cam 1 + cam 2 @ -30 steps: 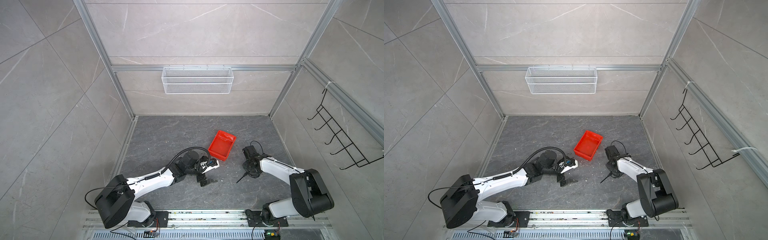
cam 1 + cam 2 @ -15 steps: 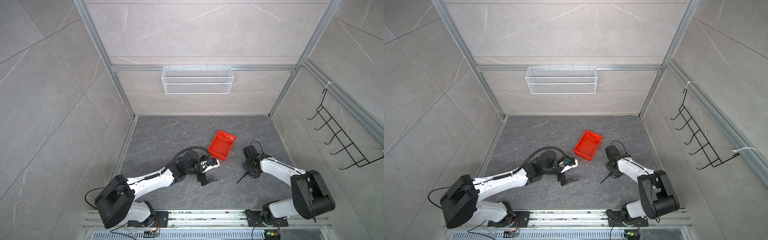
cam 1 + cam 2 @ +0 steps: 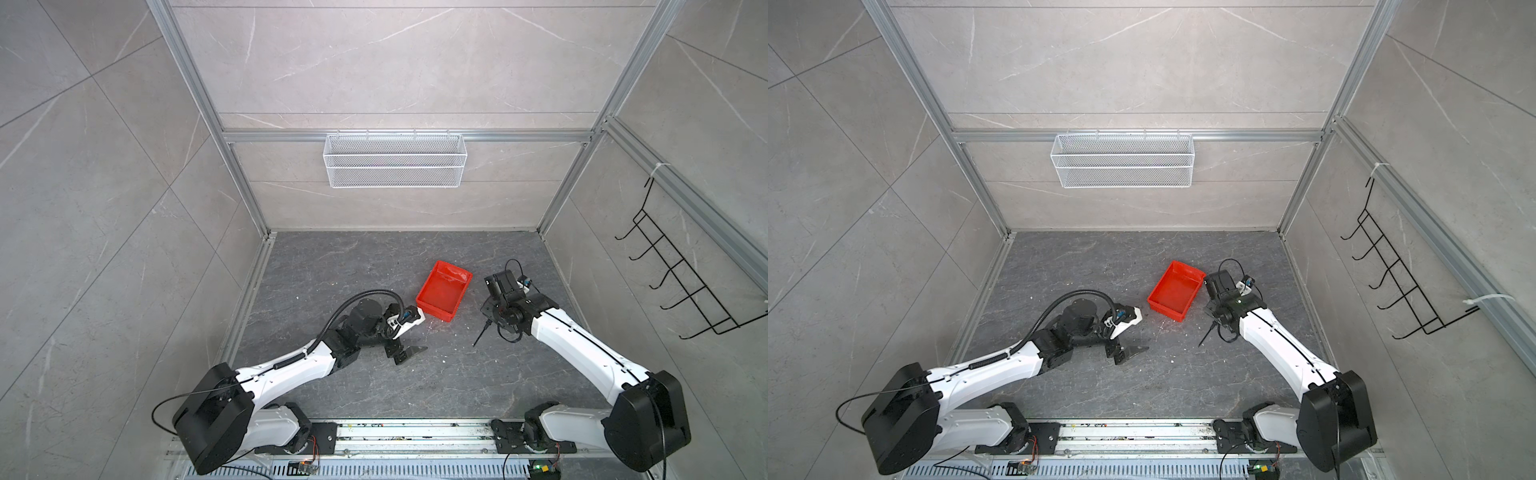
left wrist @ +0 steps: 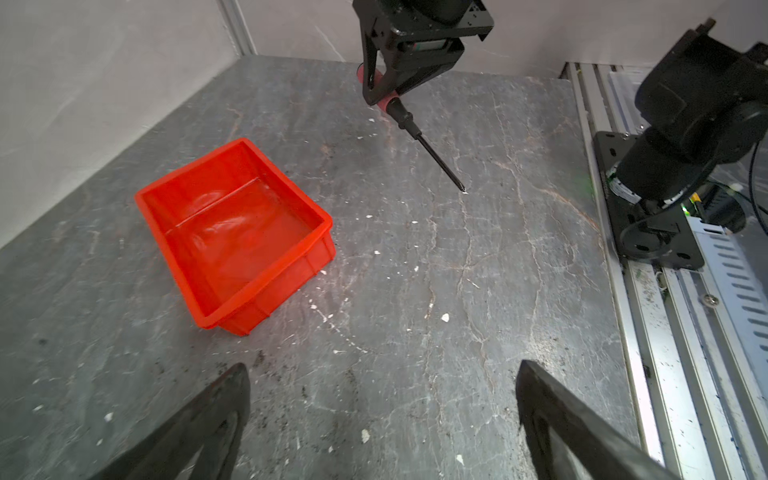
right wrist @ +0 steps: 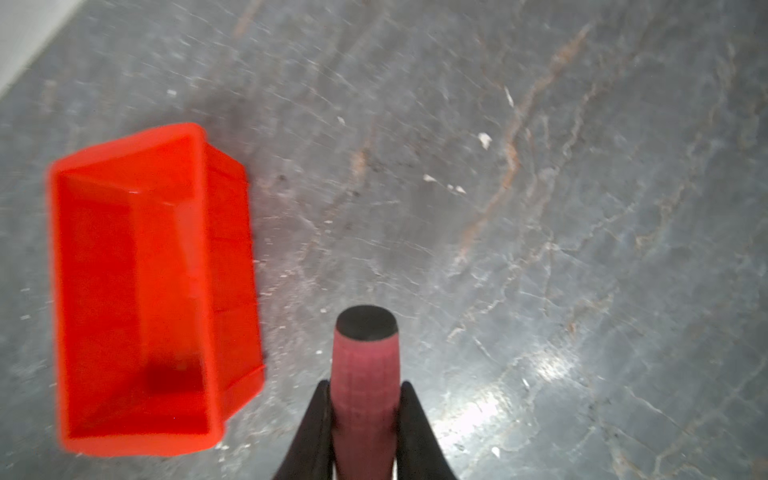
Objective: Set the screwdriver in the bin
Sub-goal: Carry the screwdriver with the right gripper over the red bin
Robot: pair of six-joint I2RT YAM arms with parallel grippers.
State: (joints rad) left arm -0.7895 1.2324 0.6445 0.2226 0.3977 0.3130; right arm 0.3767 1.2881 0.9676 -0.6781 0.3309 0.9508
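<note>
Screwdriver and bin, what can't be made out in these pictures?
- Handle of the screwdriver: hidden under the right pincer in both top views.
- Its shaft: behind the handle in the right wrist view.
- The bin: blurred there.
- The left pincer: cut off by the left wrist view's edge.

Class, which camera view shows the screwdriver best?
The left wrist view: the screwdriver shows handle, collar and full shaft. The right wrist view shows only the blurred handle; both top views show little beyond the thin shaft.
</note>
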